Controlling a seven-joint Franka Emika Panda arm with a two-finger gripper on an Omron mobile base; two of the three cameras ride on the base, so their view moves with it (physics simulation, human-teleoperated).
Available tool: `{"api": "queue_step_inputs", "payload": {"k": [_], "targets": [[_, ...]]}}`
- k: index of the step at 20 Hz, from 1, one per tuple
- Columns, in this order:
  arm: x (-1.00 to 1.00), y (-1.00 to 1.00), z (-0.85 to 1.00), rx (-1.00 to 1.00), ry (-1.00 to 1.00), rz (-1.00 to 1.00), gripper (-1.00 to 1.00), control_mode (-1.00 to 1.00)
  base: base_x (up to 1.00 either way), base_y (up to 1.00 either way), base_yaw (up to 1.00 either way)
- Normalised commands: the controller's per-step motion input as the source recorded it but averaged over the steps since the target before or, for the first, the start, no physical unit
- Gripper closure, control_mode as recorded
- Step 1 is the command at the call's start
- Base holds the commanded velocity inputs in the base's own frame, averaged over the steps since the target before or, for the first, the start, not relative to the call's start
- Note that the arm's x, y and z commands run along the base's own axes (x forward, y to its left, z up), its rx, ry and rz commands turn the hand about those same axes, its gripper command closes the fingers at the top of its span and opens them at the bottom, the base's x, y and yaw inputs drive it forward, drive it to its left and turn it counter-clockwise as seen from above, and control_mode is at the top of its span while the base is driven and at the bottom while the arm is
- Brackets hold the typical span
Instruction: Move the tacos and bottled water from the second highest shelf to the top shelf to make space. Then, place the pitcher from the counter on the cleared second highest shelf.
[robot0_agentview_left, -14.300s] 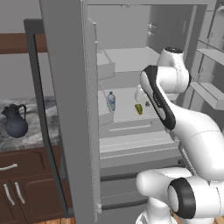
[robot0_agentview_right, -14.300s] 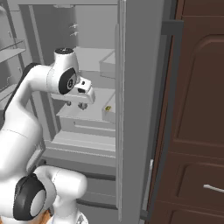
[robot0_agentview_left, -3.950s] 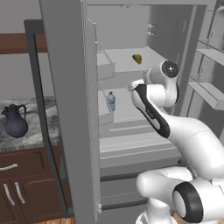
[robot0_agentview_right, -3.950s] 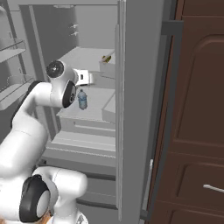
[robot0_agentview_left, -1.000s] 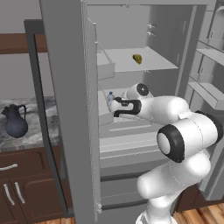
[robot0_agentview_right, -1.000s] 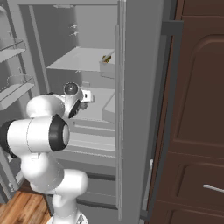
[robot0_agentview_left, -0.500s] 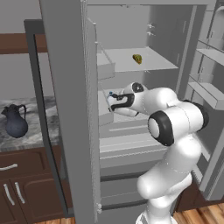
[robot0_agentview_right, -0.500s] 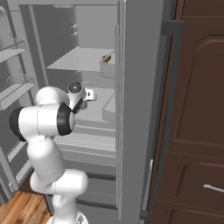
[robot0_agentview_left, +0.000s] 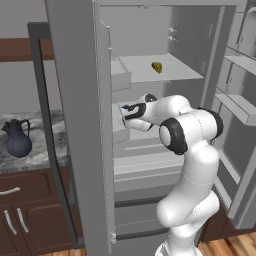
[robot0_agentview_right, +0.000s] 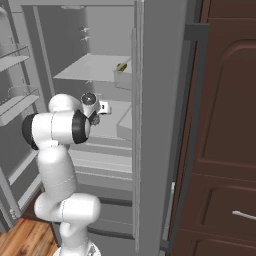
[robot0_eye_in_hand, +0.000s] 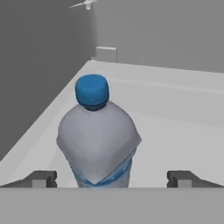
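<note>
Inside an open grey fridge, the tacos (robot0_agentview_left: 157, 67) sit on the top shelf (robot0_agentview_left: 172, 75). From the hand camera, the bottled water (robot0_eye_in_hand: 98, 140) stands upright on the second highest shelf (robot0_eye_in_hand: 183, 131), between the spread jaws of the gripper (robot0_eye_in_hand: 111, 179), not clamped. From the left base camera, the pitcher (robot0_agentview_left: 16, 138) waits on the counter (robot0_agentview_left: 42, 160).

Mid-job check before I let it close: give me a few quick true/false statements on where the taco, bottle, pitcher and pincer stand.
1. The taco lies on the top shelf. True.
2. The pincer is shut on the water bottle. False: its fingertips stand open, one on each side of the bottle.
3. The pitcher is in the fridge. False: it stands on the counter.
4. The bottle stands upright, blue cap on. True.
</note>
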Motion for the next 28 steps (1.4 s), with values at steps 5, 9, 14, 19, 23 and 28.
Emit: {"api": "queue_step_inputs", "payload": {"k": [5, 9, 14, 19, 23, 28], "targets": [[0.37, 0.11, -0.18, 0.00, 0.02, 0.00, -1.00, -1.00, 0.00, 0.00, 0.00], [0.35, 0.10, -0.19, 0.00, 0.02, 0.00, -1.00, -1.00, 0.00, 0.00, 0.00], [0.29, 0.10, -0.19, 0.00, 0.02, 0.00, 1.00, -1.00, 0.00, 0.00, 0.00], [0.07, 0.16, -0.23, 0.00, 0.02, 0.00, 1.00, -1.00, 0.00, 0.00, 0.00], [0.00, 0.00, -0.01, 0.00, 0.00, 0.00, 1.00, -1.00, 0.00, 0.00, 0.00], [-0.66, -0.04, -0.01, 0.00, -0.18, 0.00, 1.00, -1.00, 0.00, 0.00, 0.00]]}}
